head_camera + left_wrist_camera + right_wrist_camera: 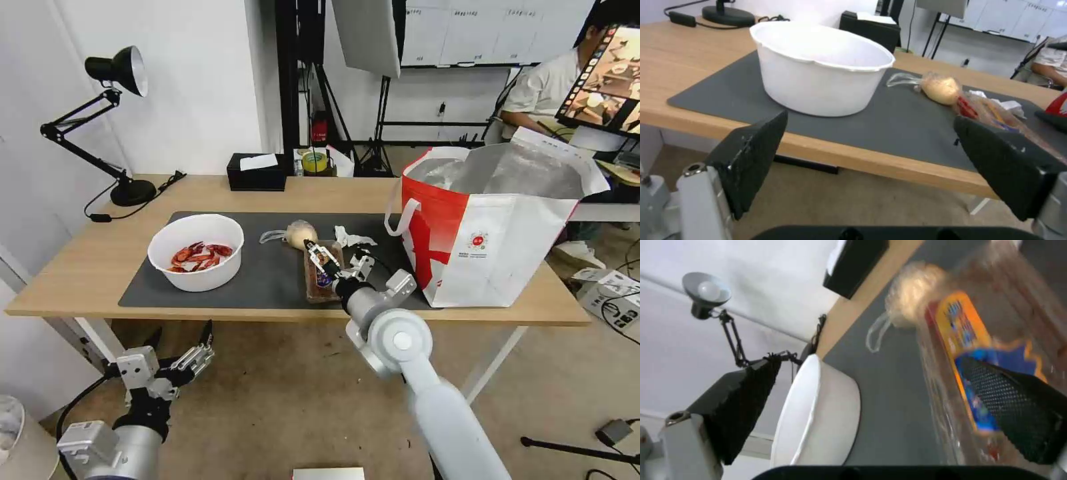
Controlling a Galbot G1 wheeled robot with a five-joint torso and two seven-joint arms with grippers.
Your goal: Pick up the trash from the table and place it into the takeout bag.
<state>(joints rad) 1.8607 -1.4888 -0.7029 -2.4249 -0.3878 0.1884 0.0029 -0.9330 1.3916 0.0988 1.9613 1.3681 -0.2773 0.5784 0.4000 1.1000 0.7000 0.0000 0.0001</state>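
I stand before a long light-wood table (280,193) with a dark grey mat (267,273) across its middle. A black desk lamp (113,73) sits at the far left corner and a black tissue box (256,172) along the back edge; white wall and studio stands fill the room behind. The near table edge runs just under my right arm, with bare floor in front of it. The takeout bag (493,247) stands upright and open at the right end of the mat, foil lining showing.

My right gripper (323,257) hangs over the clear plastic food tray (323,272) near the mat's front edge, fingers (1018,410) apart, one of them low against the tray's film. The wrapped bun (299,233) lies just beyond the tray, the crumpled tissue (350,237) beside it toward the bag. The white bowl (196,252) of red shells sits well apart on the mat's left.

My left gripper (181,347) waits below the table's front edge, fingers (751,156) spread wide, facing the bowl.
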